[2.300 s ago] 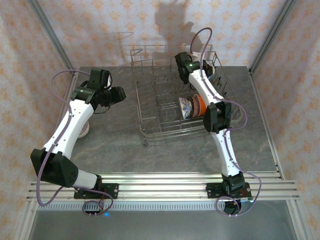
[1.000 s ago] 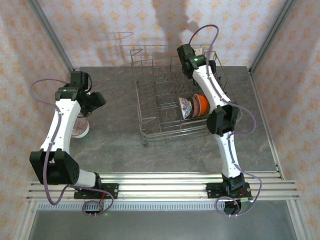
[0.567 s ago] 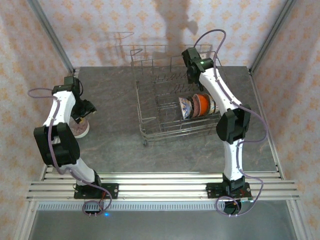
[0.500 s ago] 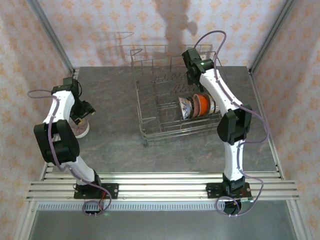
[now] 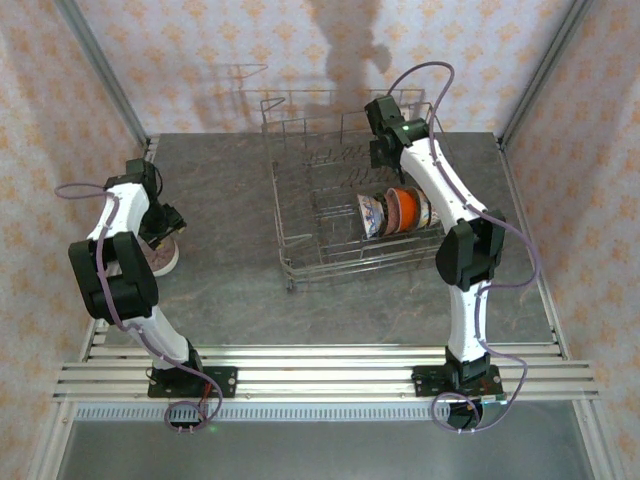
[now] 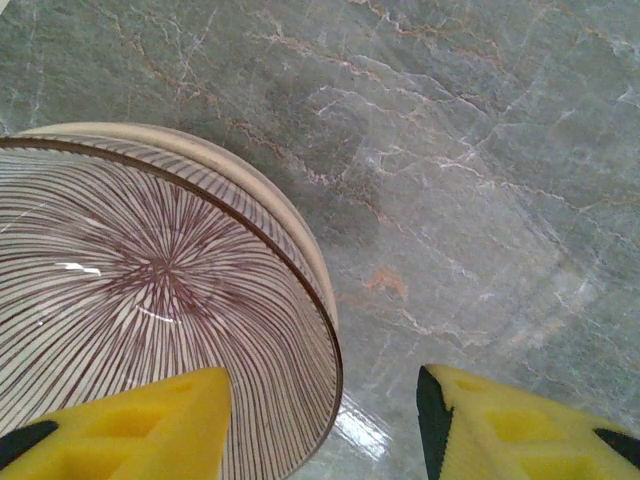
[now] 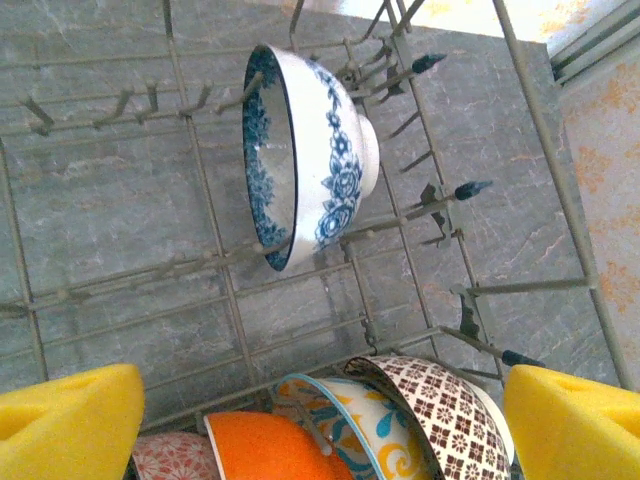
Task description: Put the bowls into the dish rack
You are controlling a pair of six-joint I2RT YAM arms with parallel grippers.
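A bowl with fine brown radiating lines (image 6: 140,290) sits nested in a cream bowl (image 6: 300,240) at the table's left edge (image 5: 160,260). My left gripper (image 6: 322,400) is open and straddles its rim, one finger (image 6: 150,420) inside and the other (image 6: 500,425) outside, apart from the rim. In the dish rack (image 5: 340,268) a blue-and-white bowl (image 7: 310,150) stands on edge between tines. Closer to me stand a pinkish (image 7: 165,455), an orange (image 7: 270,450), a teal-and-yellow (image 7: 370,420) and a brown-patterned bowl (image 7: 450,420). My right gripper (image 7: 322,400) hangs open above them at the rack's back (image 5: 383,152), holding nothing.
The rack's upright tines (image 7: 440,60) and tall wire sides (image 5: 300,110) lie below the right gripper. A metal frame post (image 5: 100,80) and the wall stand close behind the left arm (image 5: 115,215). Bare marble table (image 5: 230,220) lies between the left bowl and the rack.
The left arm has swung left and folded down onto the bowl at the table's left, its jaws narrowing a little. The right gripper has shifted slightly over the rack's back.
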